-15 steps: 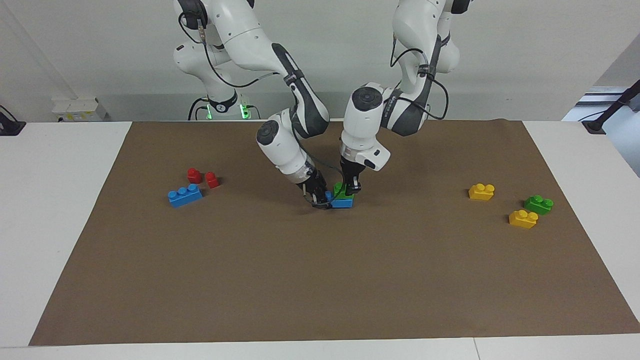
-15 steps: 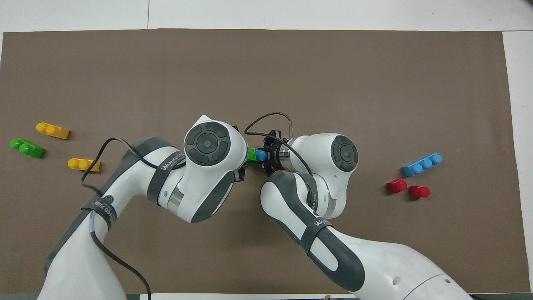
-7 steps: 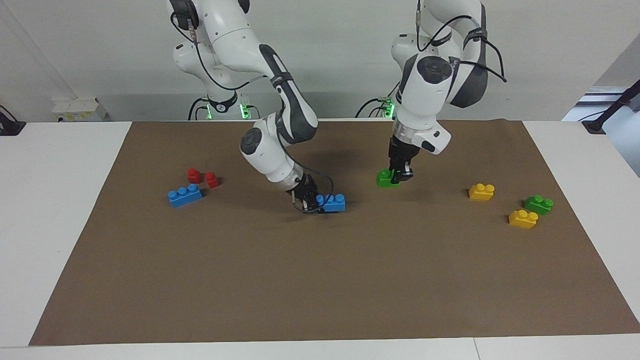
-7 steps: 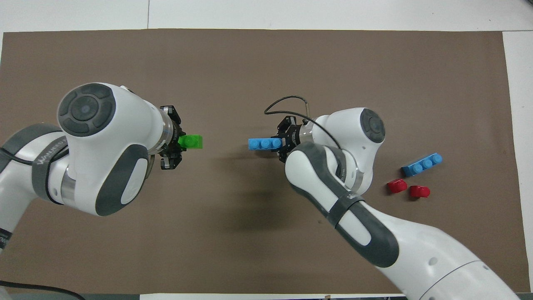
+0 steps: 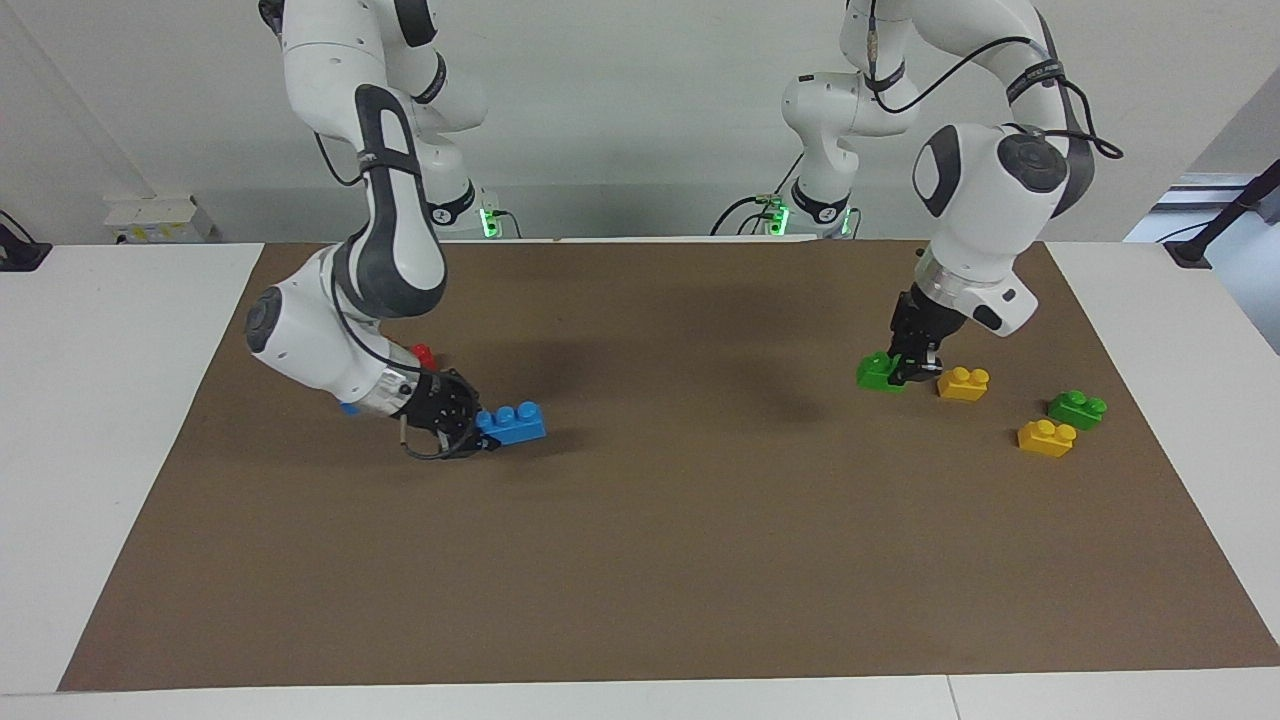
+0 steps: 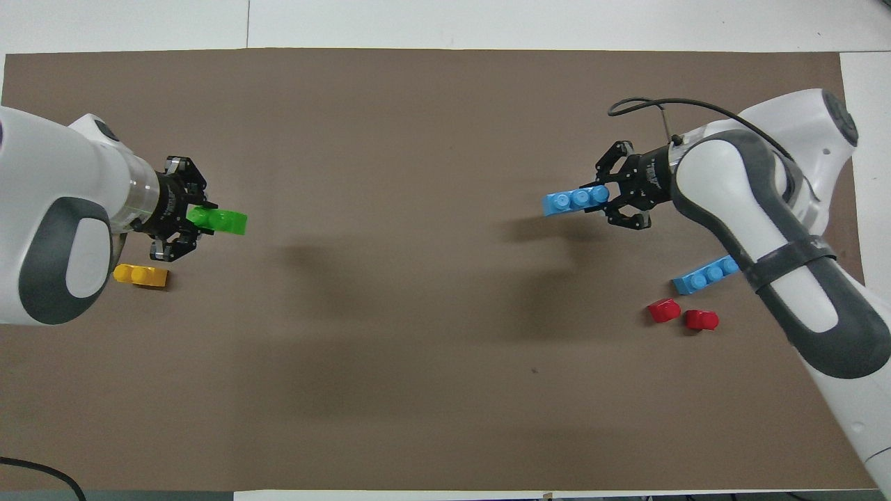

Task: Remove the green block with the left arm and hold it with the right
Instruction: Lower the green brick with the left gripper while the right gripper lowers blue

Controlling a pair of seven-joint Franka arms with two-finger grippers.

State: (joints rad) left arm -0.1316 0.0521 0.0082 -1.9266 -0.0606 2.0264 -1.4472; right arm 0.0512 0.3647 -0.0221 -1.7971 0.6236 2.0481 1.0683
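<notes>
Green plastic shows at the tip of the left gripper point(image 5: 908, 368), which is clamped on one end of the green block point(image 5: 879, 372), at the right of the facing view. In the overhead view the same block point(image 6: 221, 221) is at the left of the frame, and its long axis runs almost level across the picture, with the free end pointing toward the middle of the brown mat point(image 5: 700, 520). In the facing view the block hangs well above the mat, close beside a yellow brick point(image 5: 963, 383). The left arm comes down from the upper right of the facing view, and its wrist points steeply down.

The right gripper point(image 5: 478, 432) is closed on one end of a blue three-stud brick point(image 5: 512, 422), at the left of the facing view. In the overhead view this brick point(image 6: 574, 202) sits at the upper right, with the free end pointing toward the frame's centre. The right arm bends low over the mat, its forearm coming steeply down.

Another yellow brick point(image 5: 1046, 438) and a second green brick point(image 5: 1077, 408) lie at the right edge of the mat. Two red pieces point(image 6: 682, 315) and another blue brick point(image 6: 706, 274) lie at the right of the overhead view. The white worktop point(image 5: 120, 420) surrounds the mat.
</notes>
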